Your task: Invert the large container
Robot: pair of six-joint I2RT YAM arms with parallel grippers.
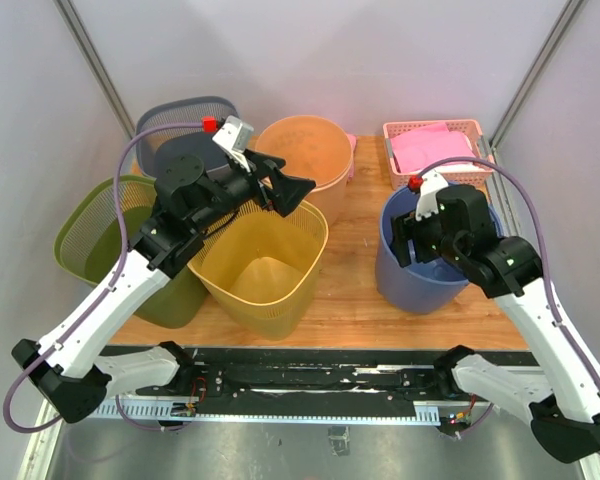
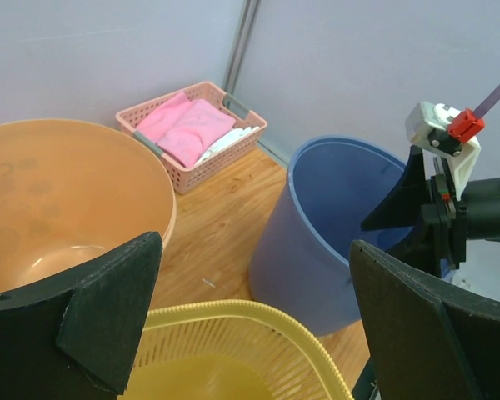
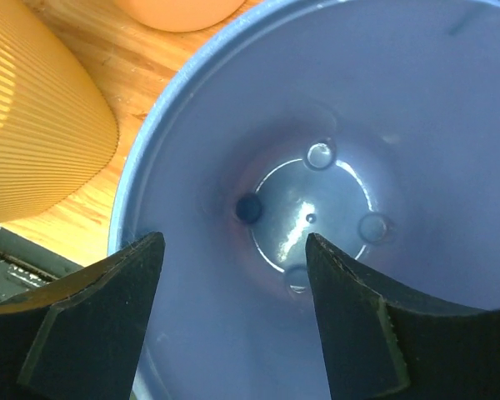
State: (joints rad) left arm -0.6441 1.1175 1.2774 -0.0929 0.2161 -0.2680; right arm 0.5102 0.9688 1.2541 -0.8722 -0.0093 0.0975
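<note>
From above, my left gripper [image 1: 285,180] hangs over the far edge of the yellow basket [image 1: 265,300], fingers spread wide and holding nothing. My right gripper [image 1: 412,240] sits at the mouth of the blue bucket [image 1: 420,285], which stands upright on the right side of the table [image 1: 350,290], mouth up. An orange tub [image 1: 305,150] and a pink basket [image 1: 430,125] stand behind.

Through my left wrist camera, my left gripper [image 2: 254,250] gapes wide above the yellow basket's rim [image 2: 233,312]. The blue bucket [image 2: 300,267] stands beyond it, with my right gripper [image 2: 408,225] at its far rim.

Through my right wrist camera, my right gripper [image 3: 233,246] looks down at a slant into the blue bucket [image 3: 400,100]. The fingers are parted and clamp nothing, and the bucket's round floor shows between them. The yellow basket [image 3: 42,125] is just beside the bucket.
</note>
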